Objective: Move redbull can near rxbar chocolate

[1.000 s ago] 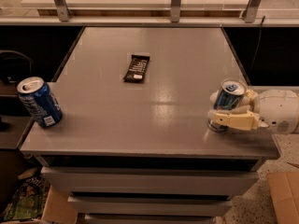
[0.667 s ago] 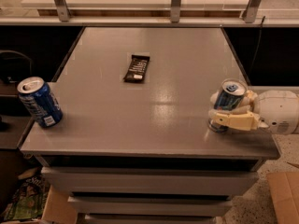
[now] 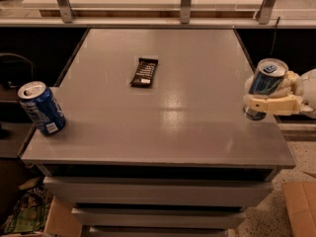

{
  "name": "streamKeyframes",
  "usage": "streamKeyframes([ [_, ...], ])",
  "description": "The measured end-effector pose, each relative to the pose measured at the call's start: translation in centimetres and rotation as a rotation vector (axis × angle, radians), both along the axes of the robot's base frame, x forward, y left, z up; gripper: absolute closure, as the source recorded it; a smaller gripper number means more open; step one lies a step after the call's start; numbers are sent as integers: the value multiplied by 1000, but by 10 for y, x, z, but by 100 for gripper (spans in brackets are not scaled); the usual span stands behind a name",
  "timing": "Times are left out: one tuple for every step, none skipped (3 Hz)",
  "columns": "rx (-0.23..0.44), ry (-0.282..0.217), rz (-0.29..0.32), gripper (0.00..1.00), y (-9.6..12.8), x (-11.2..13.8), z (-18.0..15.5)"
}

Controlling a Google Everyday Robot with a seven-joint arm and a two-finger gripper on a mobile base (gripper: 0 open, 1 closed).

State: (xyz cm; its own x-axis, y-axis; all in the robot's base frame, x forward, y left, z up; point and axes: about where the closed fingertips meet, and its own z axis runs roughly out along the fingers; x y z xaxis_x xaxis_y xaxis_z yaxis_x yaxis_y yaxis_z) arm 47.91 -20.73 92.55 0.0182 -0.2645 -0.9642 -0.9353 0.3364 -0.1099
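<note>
The redbull can [image 3: 266,79], slim, blue and silver with a blue tab on top, is at the table's right edge, upright and lifted off the surface. My gripper [image 3: 270,95] comes in from the right and is shut on it, with one cream finger [image 3: 269,104] across its lower part. The rxbar chocolate [image 3: 144,72], a flat dark bar with white lettering, lies on the table's middle, far to the left of the can.
A wider blue soda can [image 3: 42,107] stands at the grey table's [image 3: 163,132] front left corner. Drawers sit below the tabletop. A cardboard box [image 3: 301,206] is on the floor at the lower right. Metal posts stand behind the table.
The gripper has lifted the redbull can off the table and moved it up and to the right, keeping it upright. The rxbar and the soda can have not moved.
</note>
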Motion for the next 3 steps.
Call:
streamKeyframes([
  [0,0,0,100,0,0,0],
  [5,-11,46,100,11,15,4],
  [17,-14,107,100,27,43,7],
])
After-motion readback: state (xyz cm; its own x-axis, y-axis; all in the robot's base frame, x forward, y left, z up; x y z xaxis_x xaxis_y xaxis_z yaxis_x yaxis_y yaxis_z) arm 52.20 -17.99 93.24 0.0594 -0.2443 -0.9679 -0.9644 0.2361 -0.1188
